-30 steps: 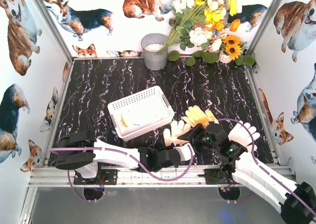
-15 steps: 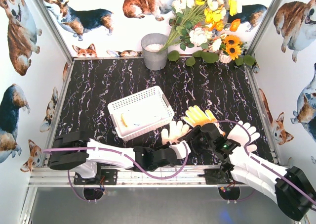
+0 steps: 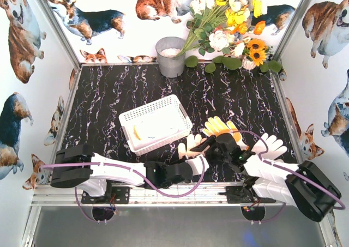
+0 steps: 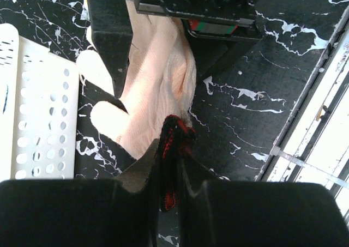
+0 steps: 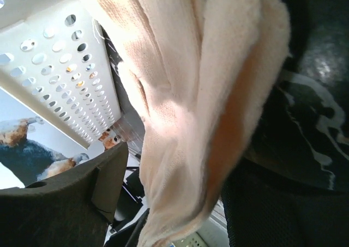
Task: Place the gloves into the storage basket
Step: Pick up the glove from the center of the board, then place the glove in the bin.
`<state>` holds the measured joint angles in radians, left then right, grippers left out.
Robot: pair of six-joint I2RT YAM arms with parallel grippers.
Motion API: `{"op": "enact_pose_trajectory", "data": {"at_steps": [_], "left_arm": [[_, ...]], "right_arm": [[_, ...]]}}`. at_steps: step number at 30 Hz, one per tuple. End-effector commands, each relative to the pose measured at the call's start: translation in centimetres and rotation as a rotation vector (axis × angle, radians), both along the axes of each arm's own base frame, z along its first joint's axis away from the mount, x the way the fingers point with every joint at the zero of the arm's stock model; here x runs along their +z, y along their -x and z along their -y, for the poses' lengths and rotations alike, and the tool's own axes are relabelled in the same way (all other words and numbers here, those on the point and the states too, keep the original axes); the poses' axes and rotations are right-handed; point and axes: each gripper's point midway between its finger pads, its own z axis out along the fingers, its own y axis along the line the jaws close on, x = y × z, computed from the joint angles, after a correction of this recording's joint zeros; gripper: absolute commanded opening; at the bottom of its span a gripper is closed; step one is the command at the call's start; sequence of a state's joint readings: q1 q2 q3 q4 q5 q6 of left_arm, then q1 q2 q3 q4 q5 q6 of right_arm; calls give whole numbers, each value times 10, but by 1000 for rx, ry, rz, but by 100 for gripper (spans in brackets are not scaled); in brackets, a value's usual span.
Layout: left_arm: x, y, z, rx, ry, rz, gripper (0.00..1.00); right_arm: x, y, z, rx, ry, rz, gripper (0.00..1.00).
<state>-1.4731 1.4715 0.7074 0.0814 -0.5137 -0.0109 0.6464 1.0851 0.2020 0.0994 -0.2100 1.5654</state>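
1 cream glove point(image 3: 191, 144) just beside the storage basket's point(image 3: 147, 107) near right corner, long axis running fingers-first toward it, cuff end farther off. Red-edged cuff clamped tight in left gripper point(image 4: 170, 165); right gripper point(image 5: 180, 187) astride the finger end, grip impossible to judge. Probably a short lift leftward over the rim.

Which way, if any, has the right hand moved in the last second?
Yes. The right hand has shifted left, nearer the storage basket.

black marble table point(image 3: 109, 94) | white basket point(image 3: 148, 108) | grey bucket point(image 3: 170, 57) | yellow glove point(image 3: 218, 128) | far-right cream glove point(image 3: 268, 146)
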Motion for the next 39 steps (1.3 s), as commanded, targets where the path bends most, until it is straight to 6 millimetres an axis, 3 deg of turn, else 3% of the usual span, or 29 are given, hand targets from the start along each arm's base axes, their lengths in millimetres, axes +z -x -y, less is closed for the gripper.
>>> {"op": "enact_pose_trajectory", "data": {"at_steps": [1,10,19,23,25,29,33,39], "left_arm": [[8,-1,0,3,30,-3,0],[13,0,-3,-7,23,-8,0],[22,1,-15,-3,9,-10,0],[41,-4,-19,19,-1,15,0],[58,-8,-17,17,15,35,0],[74,-20,-24,25,-20,75,0],[105,-46,-34,72,-5,96,0],[145,-96,-58,104,13,158,0]], "right_arm": [[-4,-7,-5,9,13,19,65],[-1,-10,-8,26,5,42,39],[18,-17,-7,13,-9,124,0],[32,-19,-1,-11,9,144,0],[46,-23,4,-35,25,174,0],[81,-33,20,-114,56,264,0],[116,-48,27,-155,94,349,0],[158,-80,12,-124,153,456,0]]}}
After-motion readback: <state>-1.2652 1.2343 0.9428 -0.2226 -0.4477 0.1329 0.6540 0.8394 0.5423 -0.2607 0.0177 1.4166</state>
